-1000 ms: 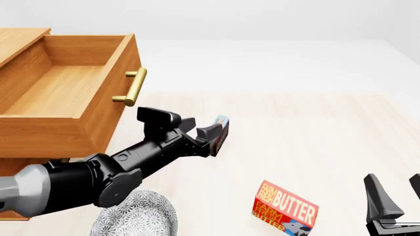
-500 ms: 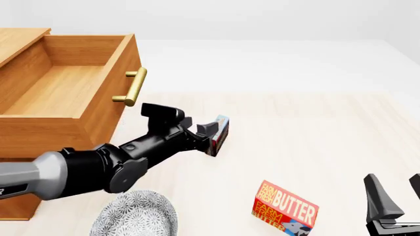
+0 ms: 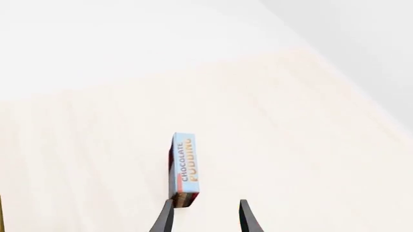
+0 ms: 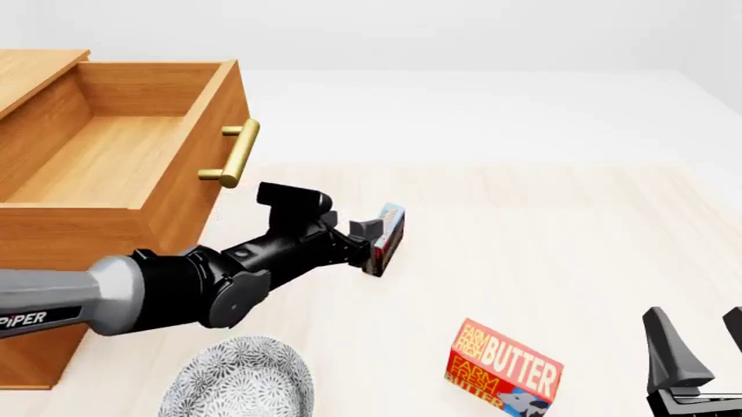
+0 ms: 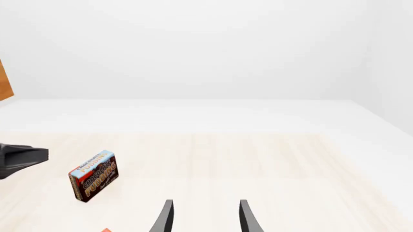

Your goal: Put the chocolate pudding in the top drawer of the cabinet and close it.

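Observation:
The chocolate pudding [image 4: 390,233] stands on its edge on the table, right of the cabinet [image 4: 35,365]; it also shows in the left wrist view [image 3: 184,166] and the right wrist view [image 5: 95,176]. My left gripper [image 4: 364,243] is open, its fingertips [image 3: 166,215] just short of the box's near end, with nothing between them. The top drawer [image 4: 116,156] is pulled open and empty, its brass handle [image 4: 238,152] above the left arm. My right gripper [image 4: 701,347] is open and empty at the near right.
A red butter box [image 4: 505,365] lies near the front, between the two grippers. A grey patterned bowl [image 4: 238,382] sits at the front edge under the left arm. The drawer front is just left of the left arm's wrist.
The left arm has reached farther forward, its wrist rising slightly in the front view. The pudding stays about where it was. The right arm has not moved.

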Action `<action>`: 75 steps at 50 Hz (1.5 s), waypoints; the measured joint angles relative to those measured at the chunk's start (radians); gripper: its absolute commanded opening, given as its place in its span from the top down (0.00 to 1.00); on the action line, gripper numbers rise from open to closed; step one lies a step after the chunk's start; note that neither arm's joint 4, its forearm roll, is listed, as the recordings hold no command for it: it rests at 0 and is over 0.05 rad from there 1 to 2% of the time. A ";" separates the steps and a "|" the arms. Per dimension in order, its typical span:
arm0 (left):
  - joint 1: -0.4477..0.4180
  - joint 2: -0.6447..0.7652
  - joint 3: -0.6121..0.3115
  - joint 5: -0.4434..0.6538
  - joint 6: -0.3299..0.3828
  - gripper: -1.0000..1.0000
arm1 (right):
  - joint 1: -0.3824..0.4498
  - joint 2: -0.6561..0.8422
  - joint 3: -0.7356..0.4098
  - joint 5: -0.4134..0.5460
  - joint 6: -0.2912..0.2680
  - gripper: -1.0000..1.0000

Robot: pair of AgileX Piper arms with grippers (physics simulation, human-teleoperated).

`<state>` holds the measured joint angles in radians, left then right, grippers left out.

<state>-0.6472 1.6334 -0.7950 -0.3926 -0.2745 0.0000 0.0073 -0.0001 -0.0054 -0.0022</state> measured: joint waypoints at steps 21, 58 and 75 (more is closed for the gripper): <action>0.004 0.073 -0.056 0.035 0.011 0.00 | 0.000 0.000 0.000 0.000 0.000 0.00; 0.012 0.158 -0.135 0.101 0.036 0.00 | 0.000 0.000 0.000 0.000 0.000 0.00; 0.024 0.189 -0.147 0.105 0.039 0.00 | 0.000 0.000 0.000 0.000 0.000 0.00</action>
<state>-0.6234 1.8219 -0.9419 -0.2875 -0.2353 -0.0001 0.0073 -0.0001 -0.0054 -0.0023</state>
